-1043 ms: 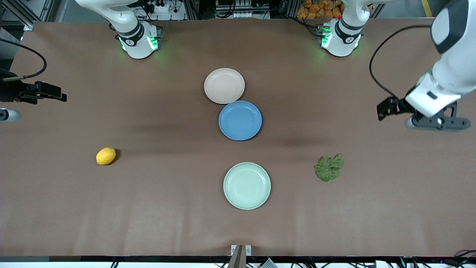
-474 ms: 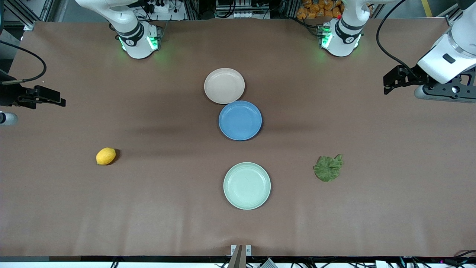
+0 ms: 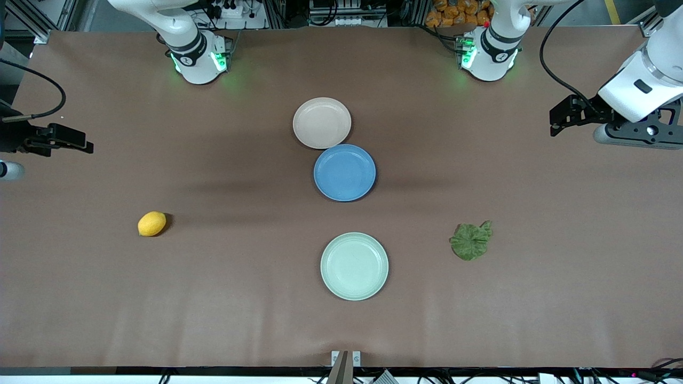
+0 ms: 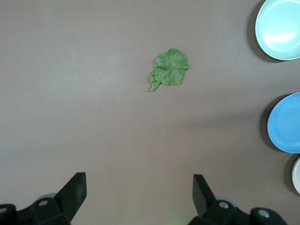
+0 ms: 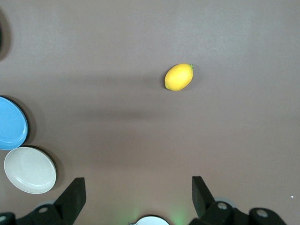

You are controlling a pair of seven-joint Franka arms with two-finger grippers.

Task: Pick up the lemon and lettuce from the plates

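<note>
The lemon (image 3: 152,223) lies on the bare table toward the right arm's end; it also shows in the right wrist view (image 5: 178,77). The lettuce (image 3: 471,241) lies on the bare table toward the left arm's end, also in the left wrist view (image 4: 171,69). The beige-pink plate (image 3: 322,122) and the mint green plate (image 3: 354,265) are both empty. My left gripper (image 3: 632,130) (image 4: 139,178) is open and empty, high over the table's end. My right gripper (image 3: 10,169) (image 5: 137,180) is open and empty over the other end.
An empty blue plate (image 3: 344,172) sits between the two other plates, touching the beige-pink one. The arms' bases (image 3: 200,58) (image 3: 488,53) stand along the table's edge farthest from the front camera. Brown table surface (image 3: 240,309) surrounds everything.
My left gripper has risen away from the lettuce toward the table's end near its base, then nearly stopped. My right gripper has barely shifted. Lemon, lettuce and plates have not moved.
</note>
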